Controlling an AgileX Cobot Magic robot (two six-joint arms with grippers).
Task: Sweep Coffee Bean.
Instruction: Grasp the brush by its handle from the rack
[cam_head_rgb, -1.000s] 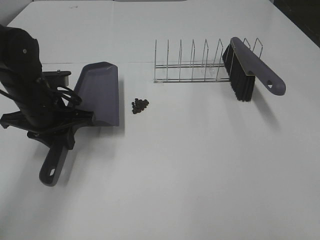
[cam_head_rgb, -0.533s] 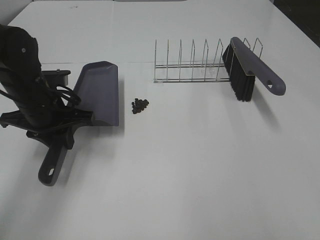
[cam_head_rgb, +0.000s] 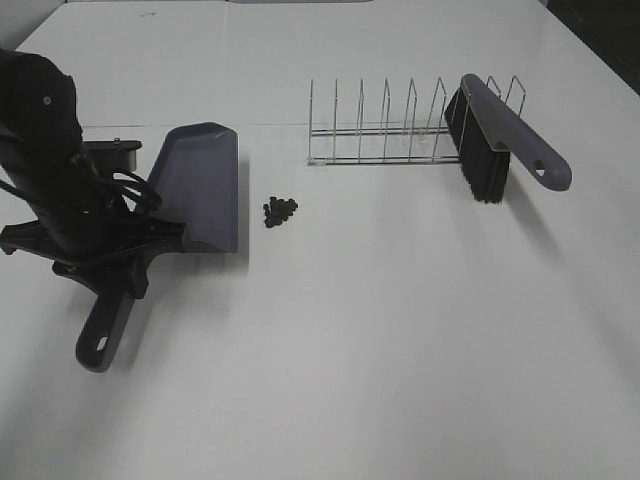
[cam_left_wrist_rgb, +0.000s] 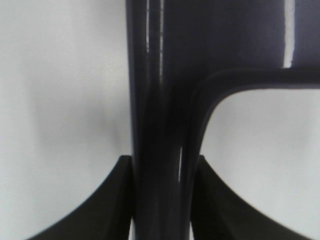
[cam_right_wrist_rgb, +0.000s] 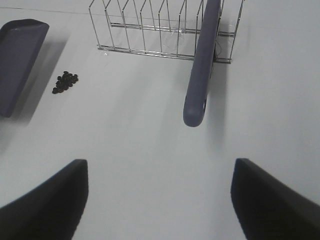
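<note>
Right now your left gripper (cam_left_wrist_rgb: 162, 190) is clamped hard on the handle of the dustpan (cam_head_rgb: 200, 190); the wrist view shows both fingers pressed flat against the handle's sides with no gap. The pan lies out ahead of that hand on the table (cam_head_rgb: 400, 350), its open lip turned away from the arm. That placement makes sense. The coffee bean (cam_head_rgb: 280, 211) pile, a tight cluster of small dark beans, sits just beyond the lip, near it but not touching. So the pan is set as a catcher, and holding the handle firmly should keep it from sliding when something pushes against it.

Your right gripper (cam_right_wrist_rgb: 160, 200) is released, its jaws standing wide with nothing between them. It is out of the high view, so judge it from its own camera. Straight ahead of it, well apart, the brush (cam_head_rgb: 510, 135) leans in the wire rack (cam_head_rgb: 370, 135), bristles down at the rack and the handle end pointing back toward this hand. That is likely why the jaws are spread: the handle is offered for a grasp. The beans lie further off, ahead and toward your other arm.

I'd judge nothing is swept yet. The next move calls for closing on the brush handle, so line up along it, since a grip near the very tip could let the brush twist.
</note>
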